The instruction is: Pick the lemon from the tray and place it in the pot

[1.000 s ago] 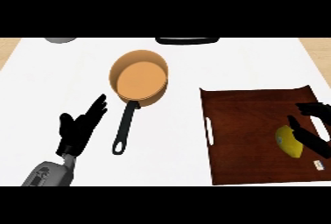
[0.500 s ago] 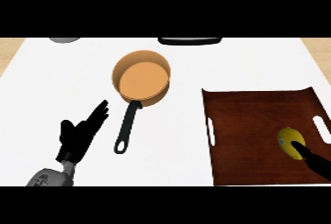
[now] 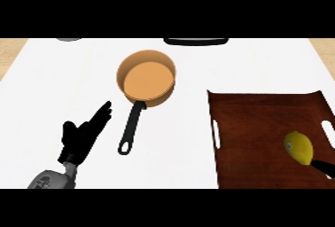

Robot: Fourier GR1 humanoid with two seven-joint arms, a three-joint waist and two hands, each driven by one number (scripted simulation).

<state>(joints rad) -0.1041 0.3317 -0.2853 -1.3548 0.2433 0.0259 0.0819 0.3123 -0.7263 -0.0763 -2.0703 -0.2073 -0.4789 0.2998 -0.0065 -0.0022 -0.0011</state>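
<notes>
Head view shows the lemon (image 3: 298, 147) lying in the brown tray (image 3: 262, 133), near the tray's right handle slot and toward its near edge. It rests on the tray floor, not lifted.

What has changed is the right hand (image 3: 322, 167). 1 second ago its fingers were spread over the lemon, partly covering it. Half a second ago only a finger or 2 lay against the fruit's near side. Now just a dark sliver shows at the tray's near right corner, touching or almost touching the lemon's lower end. The rest of the hand is out of frame, so I cannot tell how its fingers stand, and it plainly does not enclose the fruit. The lemon has shifted only slightly on the tray.

That probably means the grasp did not take and the hand has slid back toward the robot. The pick is not yet done, and the hand would need to come back over the fruit.

Left of the tray, the orange pot (image 3: 147, 79) sits on the white counter (image 3: 59, 88), its black handle (image 3: 130, 131) pointing toward the robot. Further left of the tray, the left hand (image 3: 82, 137) rests with straight, relaxed fingers, holding nothing.
</notes>
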